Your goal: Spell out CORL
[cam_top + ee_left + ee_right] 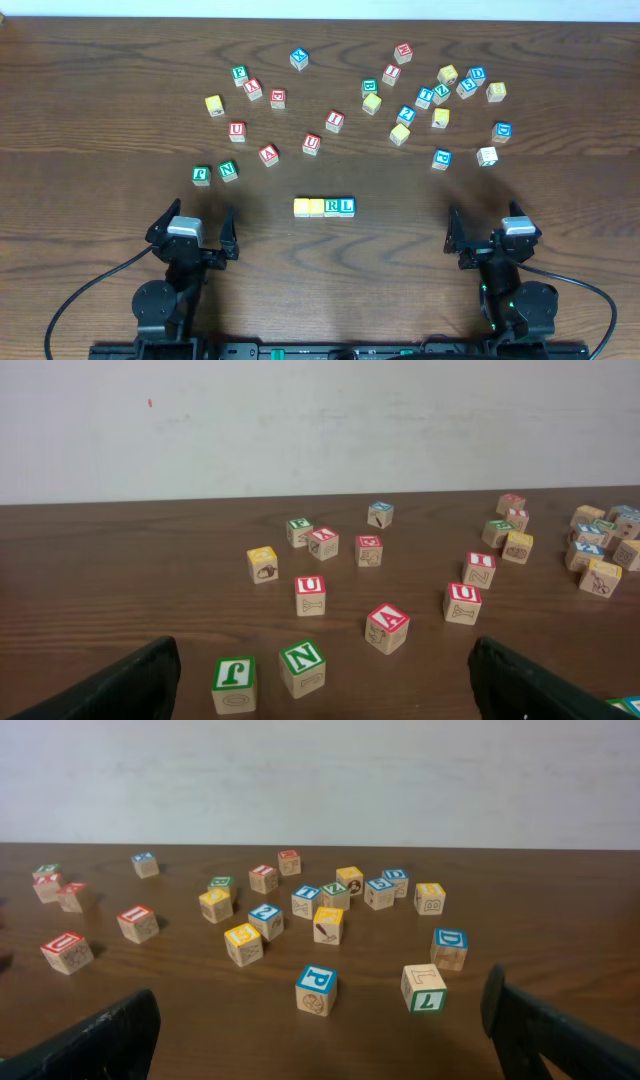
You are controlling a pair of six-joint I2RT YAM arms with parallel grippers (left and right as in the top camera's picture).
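Four cubes stand side by side in a row at the table's middle in the overhead view. From left to right they are a yellow-faced cube (301, 207), a second yellow-faced cube (316, 207), the white cube with a green R (332, 207) and the white cube with a blue L (347, 207). My left gripper (197, 224) rests near the front edge, left of the row, open and empty. My right gripper (488, 224) sits to the row's right, also open with nothing in it. Neither wrist view shows the row; the left gripper (325, 695) and right gripper (320, 1040) frame other cubes.
Green J (201, 175) and N (228, 171) cubes lie just ahead of the left gripper, the N cube (302, 665) close to its fingers. Red-lettered cubes (268, 154) scatter at the back left. Several blue and yellow cubes (440, 118) cluster at the back right; a white cube (316, 988) lies nearest the right gripper.
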